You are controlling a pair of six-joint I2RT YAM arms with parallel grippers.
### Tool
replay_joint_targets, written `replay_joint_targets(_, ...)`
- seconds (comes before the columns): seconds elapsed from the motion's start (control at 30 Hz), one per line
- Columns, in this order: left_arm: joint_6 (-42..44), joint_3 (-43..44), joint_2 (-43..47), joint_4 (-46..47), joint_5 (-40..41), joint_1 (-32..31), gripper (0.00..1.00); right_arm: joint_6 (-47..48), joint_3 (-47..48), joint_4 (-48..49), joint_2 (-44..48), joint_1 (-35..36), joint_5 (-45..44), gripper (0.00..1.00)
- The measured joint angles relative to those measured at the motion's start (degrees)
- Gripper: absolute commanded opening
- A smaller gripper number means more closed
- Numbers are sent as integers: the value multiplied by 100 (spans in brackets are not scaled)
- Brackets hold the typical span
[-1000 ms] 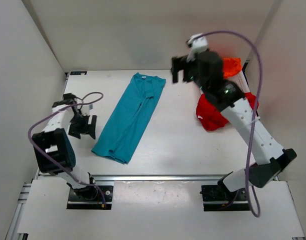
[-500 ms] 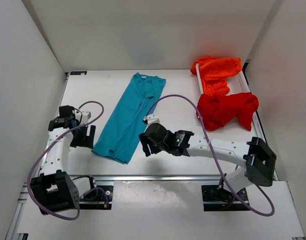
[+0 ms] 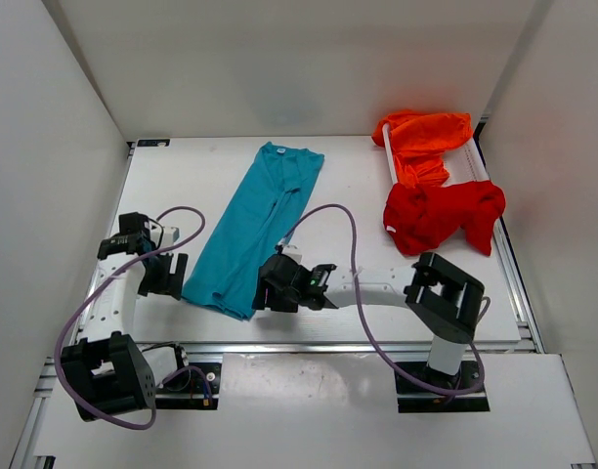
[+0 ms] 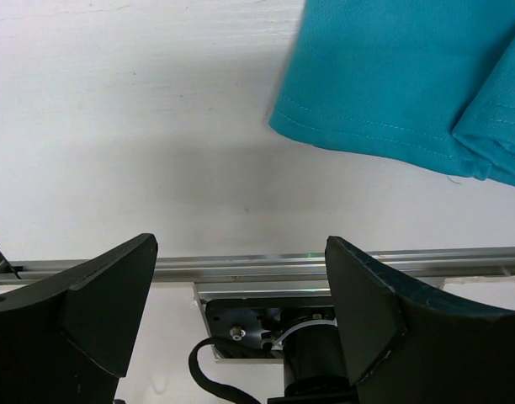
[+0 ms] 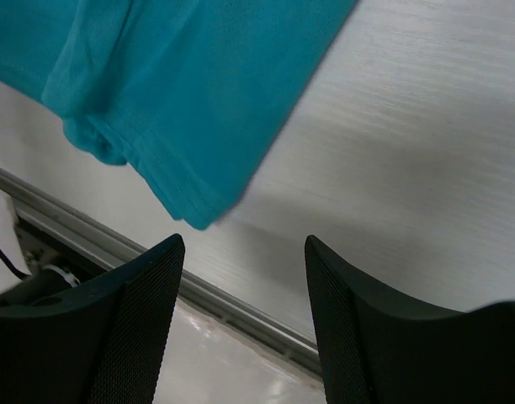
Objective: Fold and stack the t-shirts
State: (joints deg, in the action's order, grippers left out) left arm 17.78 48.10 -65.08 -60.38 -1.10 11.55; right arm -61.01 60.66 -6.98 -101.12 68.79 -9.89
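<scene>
Top external shows orange t-shirt [image 3: 424,137] and red t-shirt [image 3: 441,215] draped over white basket [image 3: 389,161]; left hand [image 3: 164,282] and right hand [image 3: 262,295] gape empty.

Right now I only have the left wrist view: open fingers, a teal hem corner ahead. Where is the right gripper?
Observer: From the top view, the right gripper sits at the other near corner of the teal t-shirt, jaws open and empty.
Operator: Is the teal one folded?
Observer: It lies as a long narrow strip, slanting toward the far side.
Operator: And the others?
Observer: The red t-shirt and orange t-shirt lie crumpled at the far right, unfolded.
</scene>
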Motion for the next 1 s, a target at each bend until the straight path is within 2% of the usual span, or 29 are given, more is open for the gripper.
replay_joint_targets(0.23, 173, 2, -9, 28, 2, 55, 92, -1025, 538, -20, -599, -70, 391, 66)
replay_joint_targets(0.47, 404, 74, -114, 94, -55, 273, 92, -2035, 509, 146, -905, -133, 1147, 65)
replay_joint_targets(0.73, 734, 184, -144, 162, -105, 424, 92, -2752, 619, 498, -1198, -164, 1578, 62)
replay_joint_targets(0.87, 911, 227, -138, 168, -114, 487, 93, -3042, 573, 557, -1224, -210, 1611, 56)
replay_joint_targets(0.93, 979, 267, -116, 168, -111, 503, 93, -3134, 533, 577, -1224, -243, 1626, 50)
replay_joint_targets(1.0, 1043, 297, -94, 164, -111, 507, 92, -3145, 516, 564, -1228, -278, 1604, 33)
